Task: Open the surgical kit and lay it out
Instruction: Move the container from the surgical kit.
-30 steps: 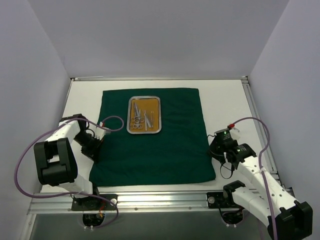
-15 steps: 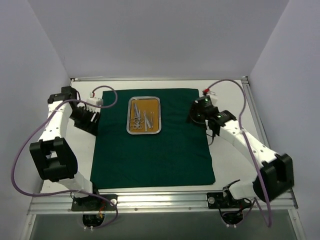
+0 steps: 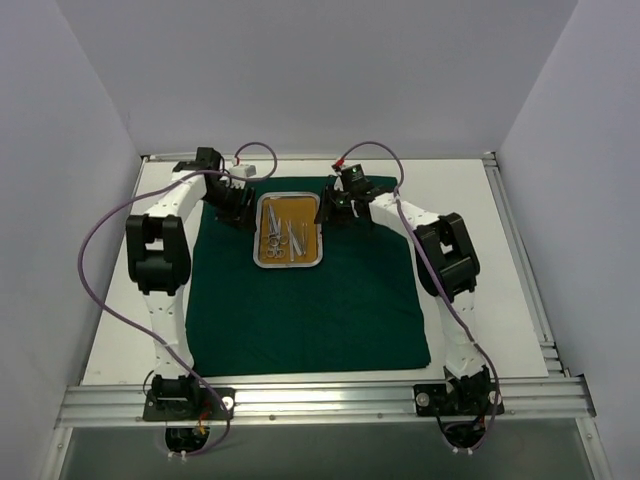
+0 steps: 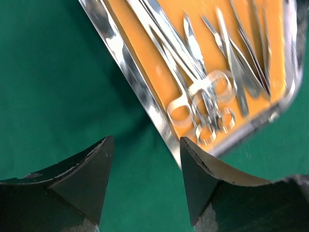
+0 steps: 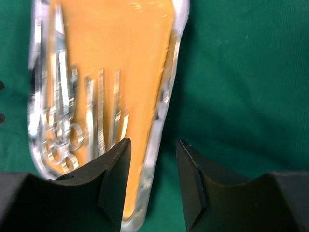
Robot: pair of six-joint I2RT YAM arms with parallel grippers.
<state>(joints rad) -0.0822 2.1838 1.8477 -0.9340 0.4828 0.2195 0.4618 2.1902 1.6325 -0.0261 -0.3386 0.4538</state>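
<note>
flanking tray (image 3: 288, 266) sides | left claw (image 4: 146, 142), right claw (image 5: 153, 142) both spread, empty | pinch rims together, lift level

a white tabletop (image 3: 460, 200) spans the booth. plain pale walls (image 3: 320, 80) close it in on three sides, and a metal rail (image 3: 320, 397) runs along its near edge.

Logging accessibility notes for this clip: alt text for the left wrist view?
The open left gripper is poised over dark green cloth wrap, beside the long rim of a rounded-corner steel tray whose orange floor holds silver scissor-handled instruments.
</note>
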